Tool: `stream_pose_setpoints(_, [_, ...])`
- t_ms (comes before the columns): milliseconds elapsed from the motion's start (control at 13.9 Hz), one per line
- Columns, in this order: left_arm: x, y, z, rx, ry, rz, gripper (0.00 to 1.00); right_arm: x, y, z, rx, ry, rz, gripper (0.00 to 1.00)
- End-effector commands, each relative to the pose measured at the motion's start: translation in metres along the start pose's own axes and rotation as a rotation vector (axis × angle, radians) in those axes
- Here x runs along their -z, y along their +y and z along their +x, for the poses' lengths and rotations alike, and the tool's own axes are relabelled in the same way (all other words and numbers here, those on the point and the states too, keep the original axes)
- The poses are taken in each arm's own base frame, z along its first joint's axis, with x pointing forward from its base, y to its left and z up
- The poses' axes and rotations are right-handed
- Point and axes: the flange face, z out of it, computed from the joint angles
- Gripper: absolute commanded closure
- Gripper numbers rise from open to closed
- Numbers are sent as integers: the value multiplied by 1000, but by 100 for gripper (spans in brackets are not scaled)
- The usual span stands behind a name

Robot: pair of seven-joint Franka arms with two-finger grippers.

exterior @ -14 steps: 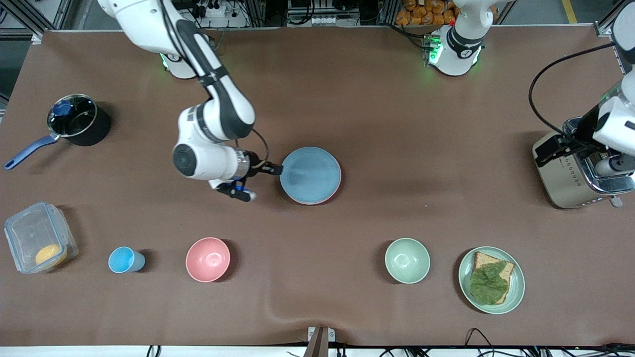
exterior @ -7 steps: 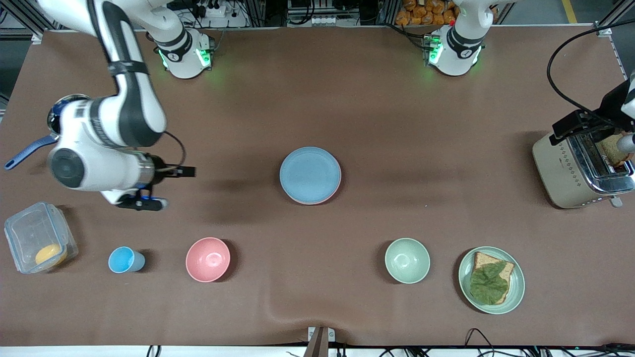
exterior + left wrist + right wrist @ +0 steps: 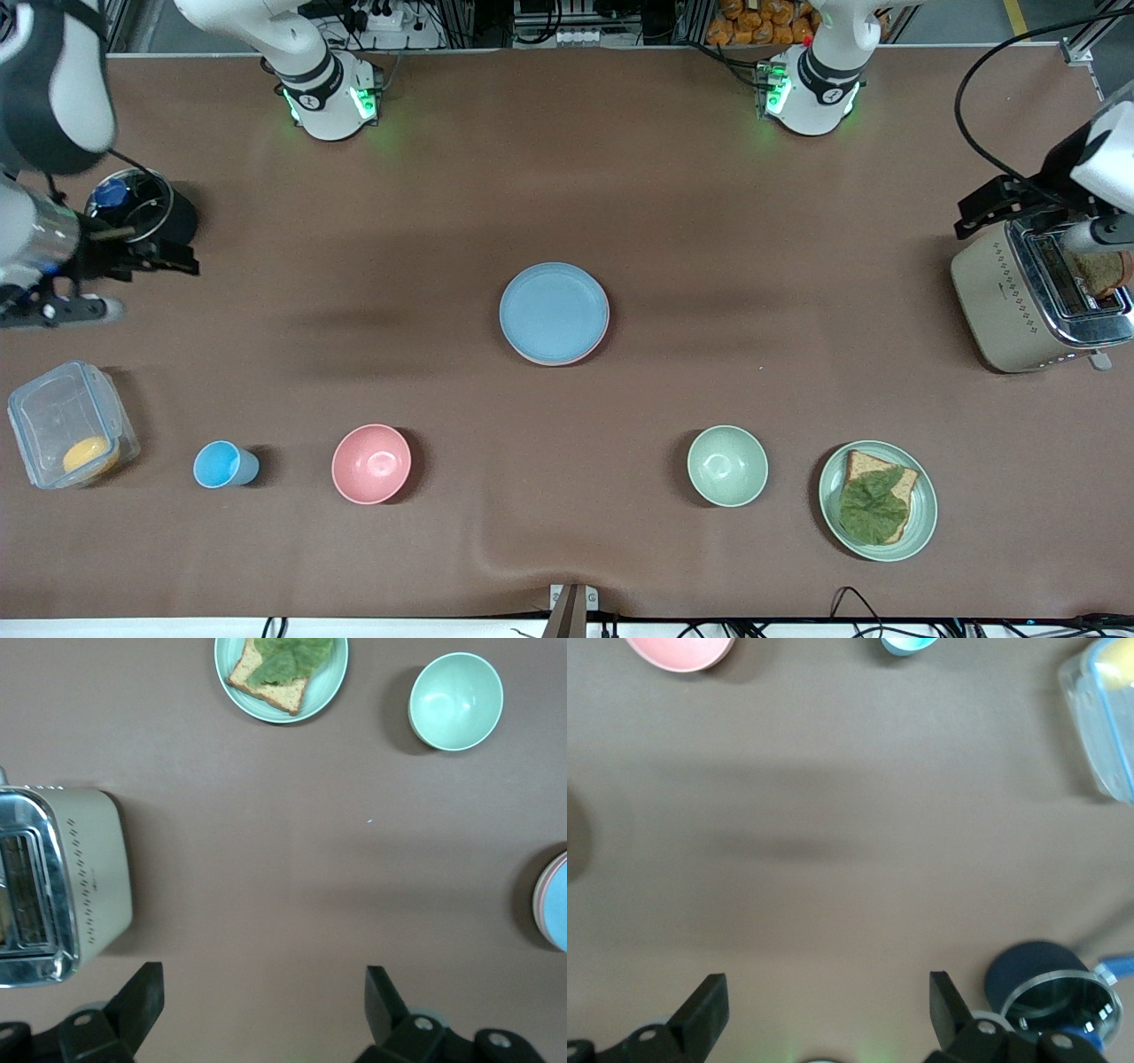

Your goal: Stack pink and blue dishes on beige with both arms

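A stack of plates sits at the centre of the frame on the table [image 3: 709, 221]: the top plate [image 3: 554, 310] lies on a second plate [image 3: 567, 361].

A row runs along the lower part of the frame. From the right arm's end it holds a food container [image 3: 71, 425], a cup [image 3: 223, 464], a bowl [image 3: 371, 463], a second bowl [image 3: 727, 465] and a plate [image 3: 921, 523] with bread [image 3: 873, 509] on it.

Farther from the front camera than the container stands a saucepan [image 3: 142, 213], with the right gripper [image 3: 173, 257] over the table just beside it. At the left arm's end a toaster [image 3: 1028, 306] stands farther from the camera than the bread plate, with the left gripper [image 3: 979, 213] over its edge.
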Motion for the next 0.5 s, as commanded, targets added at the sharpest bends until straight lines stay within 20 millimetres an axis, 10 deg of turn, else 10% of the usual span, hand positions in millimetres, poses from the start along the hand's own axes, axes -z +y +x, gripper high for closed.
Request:
stream_pose_setpoints(0, [3, 11, -9, 20, -3, 2, 0, 29, -9, -13, -27, 5, -19, 0])
stream_pose_setpoints(431, [0, 22, -9, 4, -10, 2, 0, 59, -30, -37, -77, 71, -43, 0])
